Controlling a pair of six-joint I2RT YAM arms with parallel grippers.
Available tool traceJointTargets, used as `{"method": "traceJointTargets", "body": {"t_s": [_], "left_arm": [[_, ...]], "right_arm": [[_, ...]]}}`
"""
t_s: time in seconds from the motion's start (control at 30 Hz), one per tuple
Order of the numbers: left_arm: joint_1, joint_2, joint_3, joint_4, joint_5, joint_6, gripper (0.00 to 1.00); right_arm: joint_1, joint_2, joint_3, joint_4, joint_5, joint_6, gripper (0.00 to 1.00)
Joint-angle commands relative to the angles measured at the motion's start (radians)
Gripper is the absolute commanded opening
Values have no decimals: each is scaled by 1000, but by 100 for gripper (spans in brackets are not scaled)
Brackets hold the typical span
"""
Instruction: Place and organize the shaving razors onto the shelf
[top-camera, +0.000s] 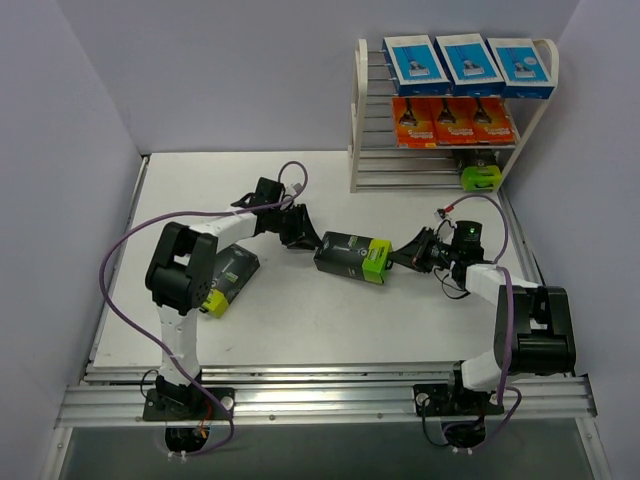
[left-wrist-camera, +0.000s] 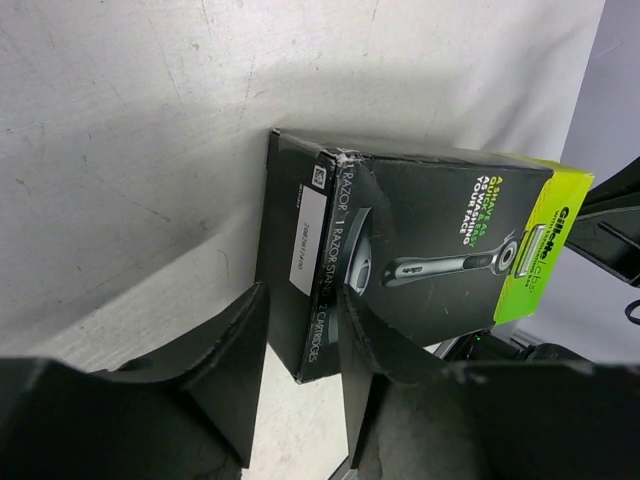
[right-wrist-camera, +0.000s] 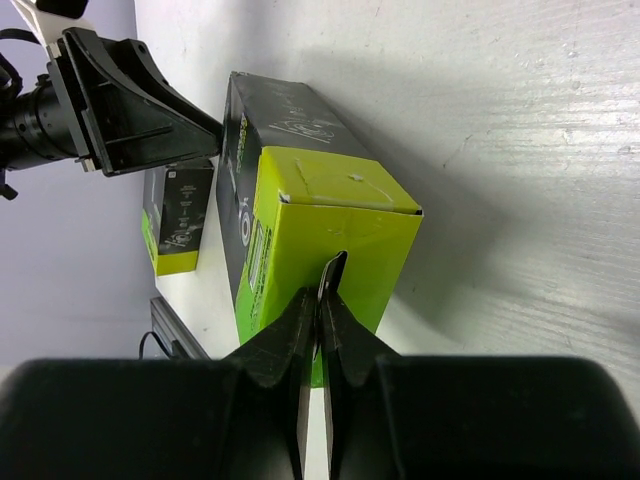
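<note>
A black razor pack with a lime-green end (top-camera: 350, 257) lies in the middle of the table. My right gripper (top-camera: 400, 258) is shut on a thin flap at its green end (right-wrist-camera: 330, 215), fingertips pinched together (right-wrist-camera: 320, 285). My left gripper (top-camera: 303, 238) is at the pack's black end (left-wrist-camera: 420, 240). Its jaws (left-wrist-camera: 303, 292) straddle that corner, partly open, with a gap showing at one finger (left-wrist-camera: 225, 345). A second black-and-lime pack (top-camera: 232, 275) lies under the left arm. The shelf (top-camera: 358, 120) holds three blue packs (top-camera: 467, 60), three orange packs (top-camera: 452, 120) and one black-and-lime pack (top-camera: 480, 176).
The shelf stands at the back right against the wall. Grey walls close in the table on the left, back and right. A metal rail (top-camera: 320, 395) runs along the near edge by the arm bases. Purple cables loop over both arms.
</note>
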Motion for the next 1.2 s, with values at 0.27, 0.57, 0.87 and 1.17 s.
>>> {"method": "traceJointTargets", "body": {"t_s": [0.27, 0.57, 0.87, 1.17], "left_arm": [[-20, 51, 8, 30, 15, 4, 17], [-25, 88, 22, -7, -5, 22, 2], [-25, 109, 19, -4, 3, 15, 2], [-25, 109, 17, 0, 4, 5, 2]], "right_arm": [[-7, -14, 16, 45, -30, -12, 9], [-8, -14, 12, 34, -18, -20, 33], [-16, -45, 14, -64, 43, -66, 55], [-17, -102, -52, -147, 149, -98, 68]]}}
